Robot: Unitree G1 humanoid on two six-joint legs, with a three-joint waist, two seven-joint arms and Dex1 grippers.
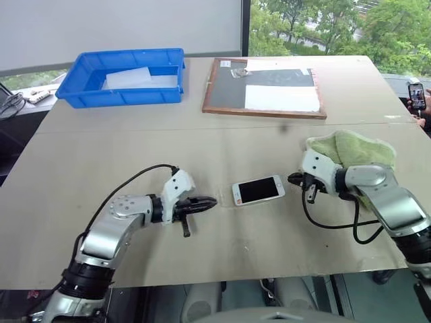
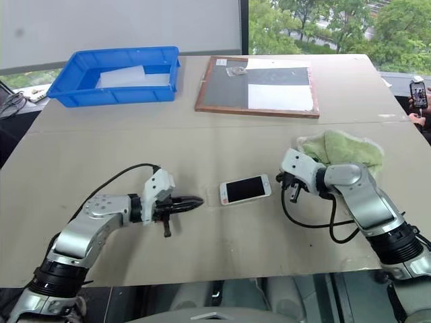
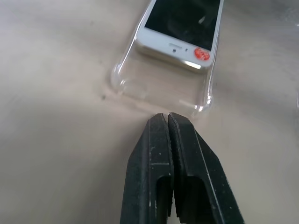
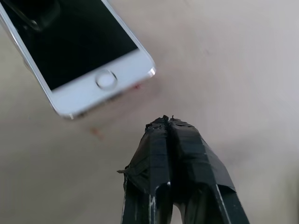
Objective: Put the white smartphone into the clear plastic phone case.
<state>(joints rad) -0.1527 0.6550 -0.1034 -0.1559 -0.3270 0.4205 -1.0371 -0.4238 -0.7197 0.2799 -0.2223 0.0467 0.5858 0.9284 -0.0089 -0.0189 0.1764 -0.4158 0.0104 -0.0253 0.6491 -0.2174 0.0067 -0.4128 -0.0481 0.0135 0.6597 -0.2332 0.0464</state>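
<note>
A white smartphone (image 1: pixel 258 190) lies screen up near the front middle of a beige worktop (image 1: pixel 135 148). It sits partly inside a clear plastic phone case (image 3: pixel 161 84): in the left wrist view the phone's earpiece end stops short of the case's end wall, leaving a bare stretch of case showing.

The left pincer (image 1: pixel 209 201) is on the phone's left, just beside the case's empty end, its two black fingers pressed together and holding nothing. In the left wrist view its tip is right at the case's rim; whether it touches cannot be told.

The right pincer (image 1: pixel 294 179) is on the phone's right, near the end with the home button but apart from it. Its taped fingers are also pressed together with nothing between them.

Further right of the phone, behind the right arm, lies a crumpled green cloth (image 1: pixel 353 148). Beyond the phone, at the worktop's far side, is a wooden-framed board (image 1: pixel 264 87) with dark and white panels. Far left of the phone sits a blue bin (image 1: pixel 121 76) with white sheets (image 1: pixel 131 78) inside.
</note>
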